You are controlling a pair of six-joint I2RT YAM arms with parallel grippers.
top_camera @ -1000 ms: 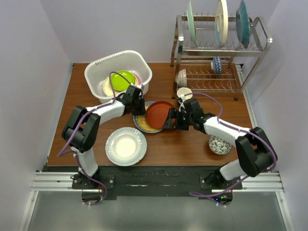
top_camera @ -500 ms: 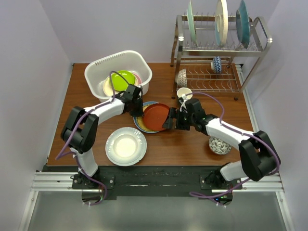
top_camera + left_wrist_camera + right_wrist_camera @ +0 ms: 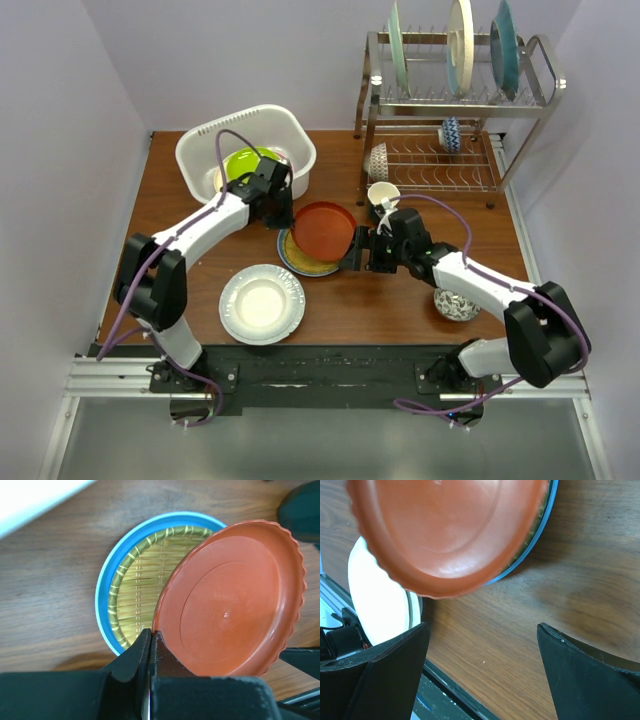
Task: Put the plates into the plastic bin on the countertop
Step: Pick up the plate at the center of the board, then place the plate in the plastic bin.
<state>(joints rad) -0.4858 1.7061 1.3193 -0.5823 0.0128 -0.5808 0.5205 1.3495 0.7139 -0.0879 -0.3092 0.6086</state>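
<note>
Left claw point(image 3: 150, 636) pinches shut on the scalloped rim of a red-brown plate point(image 3: 323, 231), holding it tilted above a yellow patterned plate point(image 3: 298, 263) with a blue edge at mid-desk point(image 3: 390, 300). Right claw point(image 3: 356, 250) stands wide just right of the lifted plate, gripping nothing. The white bin point(image 3: 200, 146), far left, holds a lime plate point(image 3: 250, 160); its near rim is close behind the left claw. A white plate point(image 3: 262, 303) lies near left, with bare wood around it.
</note>
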